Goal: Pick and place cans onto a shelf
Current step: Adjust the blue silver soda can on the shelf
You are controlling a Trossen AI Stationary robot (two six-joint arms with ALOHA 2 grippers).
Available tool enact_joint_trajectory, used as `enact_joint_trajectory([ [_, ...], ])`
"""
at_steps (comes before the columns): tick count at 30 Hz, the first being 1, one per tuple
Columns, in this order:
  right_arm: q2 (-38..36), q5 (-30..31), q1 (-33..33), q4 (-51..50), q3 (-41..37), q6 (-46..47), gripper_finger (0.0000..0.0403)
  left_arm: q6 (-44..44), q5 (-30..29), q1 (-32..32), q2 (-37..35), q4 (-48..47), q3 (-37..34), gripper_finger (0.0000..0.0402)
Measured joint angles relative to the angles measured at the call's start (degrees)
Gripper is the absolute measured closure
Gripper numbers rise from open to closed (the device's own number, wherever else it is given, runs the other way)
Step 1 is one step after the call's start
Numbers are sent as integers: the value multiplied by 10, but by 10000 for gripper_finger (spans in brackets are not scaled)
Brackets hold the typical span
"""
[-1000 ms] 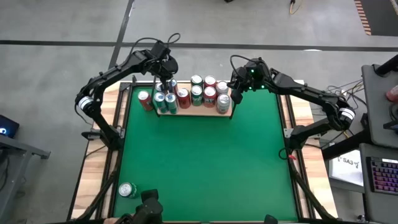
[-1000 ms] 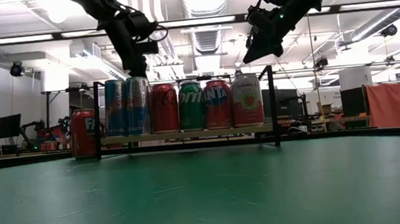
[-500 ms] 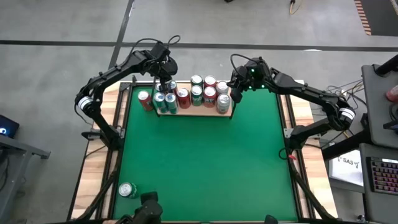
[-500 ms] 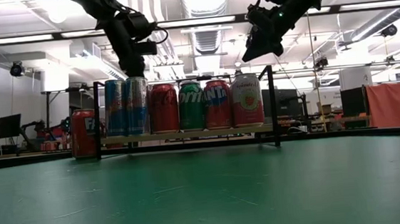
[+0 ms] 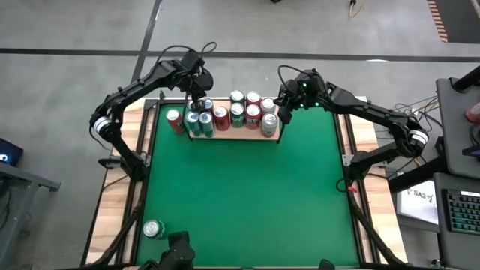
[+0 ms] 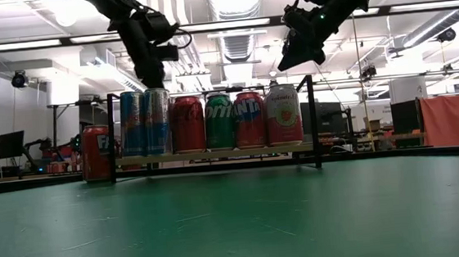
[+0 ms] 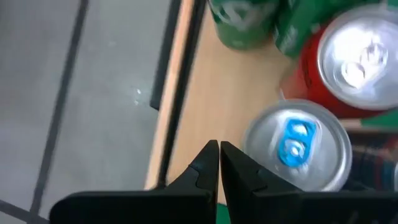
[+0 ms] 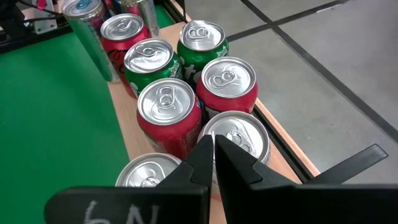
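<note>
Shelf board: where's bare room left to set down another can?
The shelf is packed along its whole length. Bare wood shows only in its back row, between the blue-tabbed can and the green can. Otherwise, open green table lies in front, holding one stray can.

This was a robotics lab or workshop — a large open hall with a grey concrete floor (image 5: 315,30) marked by dark lines. Long ceiling light strips (image 6: 417,7) and exposed ducts (image 6: 235,38) ran overhead. Past the far edge of the green tabletop (image 5: 240,187) stood monitors (image 6: 9,144) on workbenches, while a keyboard (image 5: 459,214) sat on a desk beside the table's right edge — a working test space.
</note>
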Motion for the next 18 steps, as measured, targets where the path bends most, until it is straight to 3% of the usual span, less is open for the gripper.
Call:
enact_joint_trajectory([
  [6, 0, 0, 0, 0, 0, 0, 394, -8, 4, 0, -1, 40, 20, 402],
  [18, 0, 0, 0, 0, 0, -1, 394, -14, 37, -4, 12, 18, 18, 402],
])
